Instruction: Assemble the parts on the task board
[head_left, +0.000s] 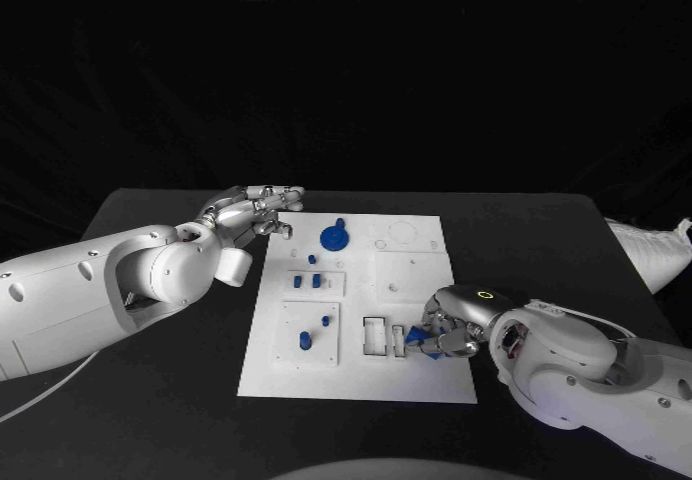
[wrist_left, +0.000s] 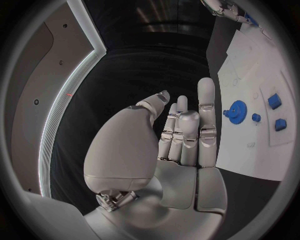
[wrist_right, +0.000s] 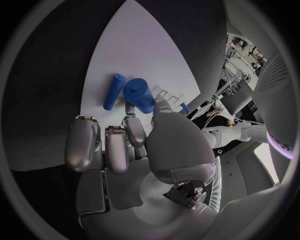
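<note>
Pinching a blue part (head_left: 427, 338) in my right hand (head_left: 450, 335) at the task board's (head_left: 418, 385) four o'clock, beside its rectangular slots (head_left: 387, 337); my left hand (head_left: 257, 213), empty with fingers apart, waits at ten o'clock. I judge a tilted part could jam or slip onto the tabletop (head_left: 548, 240).

Task board (head_left: 411, 375) lay mid-table (head_left: 144, 400). Gear (head_left: 335, 238) sat on its far part, two small pegs (head_left: 307, 281) nearer, just left of centre. Left hand (head_left: 257, 212) hovered off the board's far left corner. Right hand (head_left: 450, 335) rested over the near right part, beside the rectangular slot (head_left: 375, 338), touching a cylinder (wrist_right: 139, 95).
</note>
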